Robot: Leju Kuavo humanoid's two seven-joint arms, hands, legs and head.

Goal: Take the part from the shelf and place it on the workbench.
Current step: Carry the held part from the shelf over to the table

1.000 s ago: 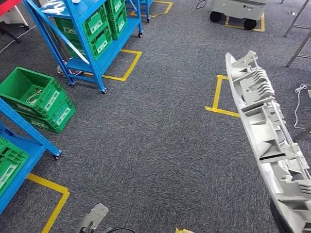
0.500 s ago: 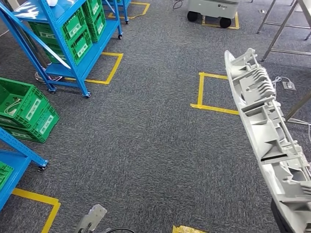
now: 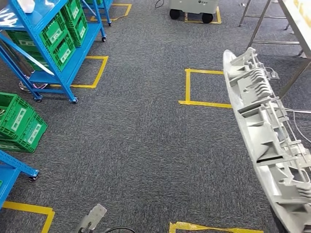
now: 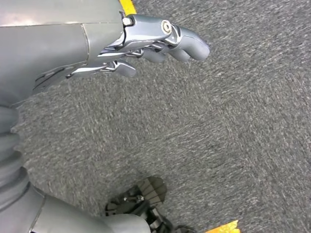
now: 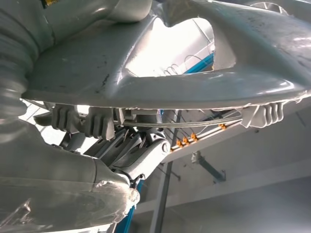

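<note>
The view has swung from the blue shelf (image 3: pixel 55 43) toward the desk (image 3: pixel 299 14); right robot hand (image 5: pixel 121 155) clamps the part (image 3: pixel 267 141), left robot hand (image 4: pixel 146 43) hangs apart, empty.

Open carpet (image 3: pixel 146 145) lies ahead; blue shelf (image 3: pixel 55 53) and green crates (image 3: pixel 20 124) flank left, workbench legs (image 3: pixel 256 22) right.

The head view looks forward and down over grey carpet (image 3: pixel 139 145). The left wrist view, close behind the left hand (image 4: pixel 121 43), faces that same carpet. The right wrist view sits tight behind the right hand (image 5: pixel 121 155), against the part (image 5: pixel 220 82).
</note>
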